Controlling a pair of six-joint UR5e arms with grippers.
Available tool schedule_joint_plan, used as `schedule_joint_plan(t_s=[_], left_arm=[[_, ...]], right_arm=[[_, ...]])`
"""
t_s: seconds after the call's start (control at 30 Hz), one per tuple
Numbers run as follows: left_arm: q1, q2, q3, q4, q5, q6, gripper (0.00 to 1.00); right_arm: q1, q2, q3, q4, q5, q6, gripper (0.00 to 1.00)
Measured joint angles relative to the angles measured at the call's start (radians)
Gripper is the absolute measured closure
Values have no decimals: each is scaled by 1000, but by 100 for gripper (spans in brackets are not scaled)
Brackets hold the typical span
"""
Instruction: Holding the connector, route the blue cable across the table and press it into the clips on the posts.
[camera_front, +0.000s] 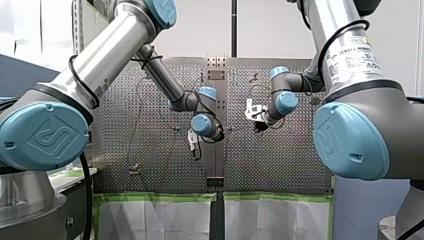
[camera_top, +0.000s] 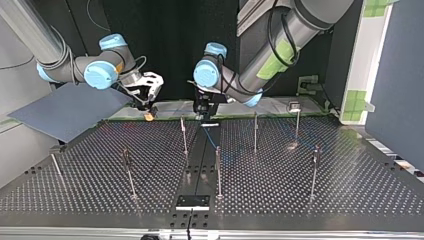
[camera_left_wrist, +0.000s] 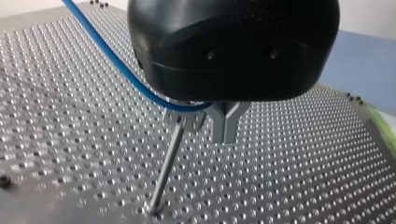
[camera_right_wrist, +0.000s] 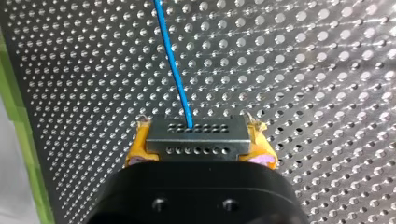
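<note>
Surface: perforated metal table (camera_top: 280, 195), split by a dark middle strip (camera_top: 200, 160). Thin upright posts (camera_top: 218, 172) stand on both sides of the strip. A small black plate (camera_top: 192, 201) sits at the strip's end nearest the top view's camera.

Room: dark backdrop (camera_top: 165, 40) beyond the strip's far end in the top view, and a pale wall (camera_front: 200, 30) in the front view. Green tape (camera_front: 160, 197) edges the table, with white sheets (camera_front: 150, 220) hanging below it. A blue-grey board (camera_top: 65, 112) lies tilted well off the strip, at the top view's left.

Our right gripper (camera_right_wrist: 200, 154): its yellow pads (camera_right_wrist: 137, 149) are closed on a grey metal connector (camera_right_wrist: 196, 133), one pad on each end. In the top view it hangs to the left of the strip's far end.

The blue cable (camera_right_wrist: 170, 60) leaves the connector's face and runs ahead over the holes.

Our left gripper (camera_left_wrist: 226, 126) hangs over the strip's far end. Its metal fingers are drawn together to one tip, and the cable curves in at their base under the black body. The nearest post (camera_left_wrist: 167, 165) stands just beside that tip. We cannot tell whether the cable touches the post's top.
</note>
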Motion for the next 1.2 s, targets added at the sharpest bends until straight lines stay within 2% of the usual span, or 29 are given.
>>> schedule_joint_plan(t_s=[0.2,0.37,0.67,0.97,1.2], left_arm=[[14,-14,46,-12,0,1,100],[24,-15,73,-27,2,4,100],[32,-15,77,-39,17,8,100],[19,-17,77,-42,31,9,100],[39,-18,87,-27,40,9,100]], right_arm=[[-7,5,0,-41,-24,15,100],[-14,17,0,-52,-27,17,100],[-27,43,-4,-67,-31,19,100],[-46,66,-11,-81,-43,25,100],[-57,78,-20,-90,-48,25,100]])
